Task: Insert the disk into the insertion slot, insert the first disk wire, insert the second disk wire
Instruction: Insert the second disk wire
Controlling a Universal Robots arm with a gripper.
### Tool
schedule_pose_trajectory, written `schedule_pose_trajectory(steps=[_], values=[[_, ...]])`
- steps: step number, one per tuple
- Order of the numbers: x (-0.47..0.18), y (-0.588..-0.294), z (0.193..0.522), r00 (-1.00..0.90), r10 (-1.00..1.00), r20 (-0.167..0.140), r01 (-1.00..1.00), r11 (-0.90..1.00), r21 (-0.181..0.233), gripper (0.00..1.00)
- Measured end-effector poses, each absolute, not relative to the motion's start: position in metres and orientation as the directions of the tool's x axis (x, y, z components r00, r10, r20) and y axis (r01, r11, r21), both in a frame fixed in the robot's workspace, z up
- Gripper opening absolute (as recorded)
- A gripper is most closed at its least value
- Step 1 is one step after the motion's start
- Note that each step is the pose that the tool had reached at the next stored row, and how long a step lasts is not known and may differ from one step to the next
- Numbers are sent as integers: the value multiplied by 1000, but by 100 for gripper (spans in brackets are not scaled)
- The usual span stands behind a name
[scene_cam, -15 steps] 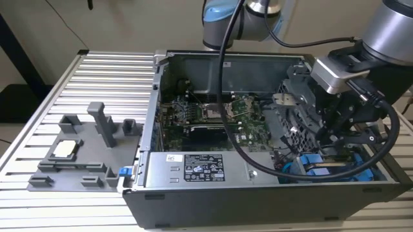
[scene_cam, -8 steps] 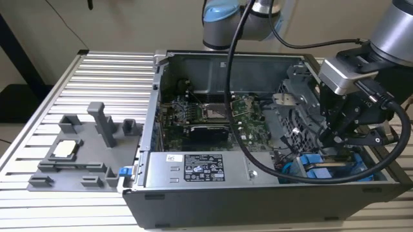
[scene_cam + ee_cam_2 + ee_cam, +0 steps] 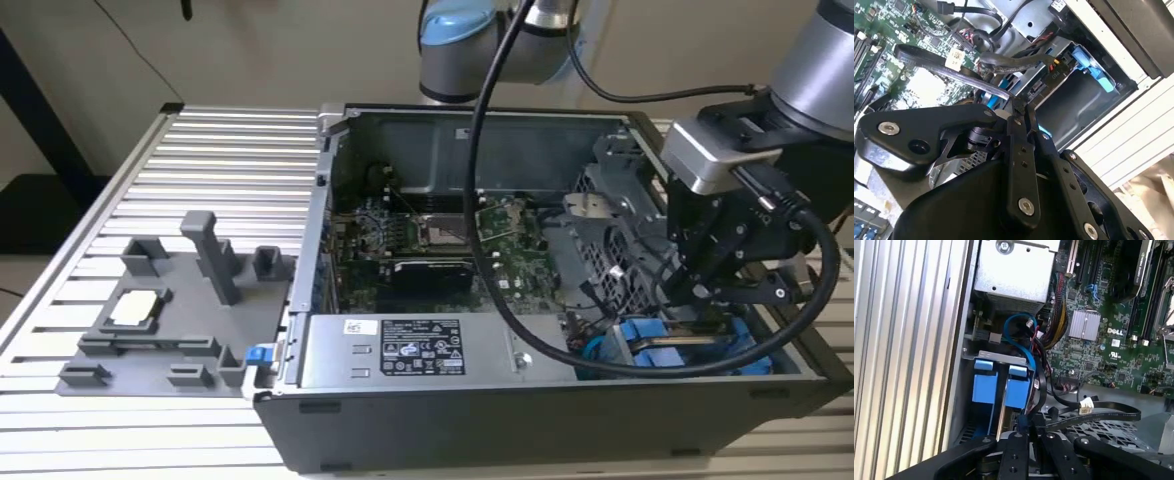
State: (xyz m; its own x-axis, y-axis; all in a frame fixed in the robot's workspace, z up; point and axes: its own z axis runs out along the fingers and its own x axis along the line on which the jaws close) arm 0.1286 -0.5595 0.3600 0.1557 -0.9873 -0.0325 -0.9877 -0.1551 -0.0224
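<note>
Reaching down into open case [image 3: 400,420] with gripper [image 3: 687,300], at the corner by cage [image 3: 621,235], well apart from tray [image 3: 147,340] out on table [image 3: 214,140]. Coming in steeply from above, probably to clear the case wall on one side and the cage metal on the other.

Fingers [image 3: 1015,452] drawn close together in both wrist views. Clamped, as far as can be told, on the end of black cable with white tag, right at the edge of disk [image 3: 1017,390]. Partly hidden by the fingers themselves, so offered as a judgement, not a plain sighting. Gripping so near the end most likely to keep the plug stiff and square to its socket and stop it flopping on the slack loop above.

Disk seated in slot [image 3: 1001,356], blue frame end facing out, just beside other carrier [image 3: 985,385]. Taken for the disk because nearest the fingertips; otherwise hard to tell the two blue ends apart. Judging from that, insertion step done and wire work in hand.

Black cable [image 3: 1104,415] with white tag looping loose from the fingertips, between gripper and board [image 3: 1104,340]. Slack and clear of the slot, yet close enough to the fingers to snag
</note>
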Motion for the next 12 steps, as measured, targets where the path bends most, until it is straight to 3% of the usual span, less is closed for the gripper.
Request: schedule_pose_trajectory(steps=[12], values=[[130, -564, 359, 68, -997, -33, -998, -68, -14, 16]])
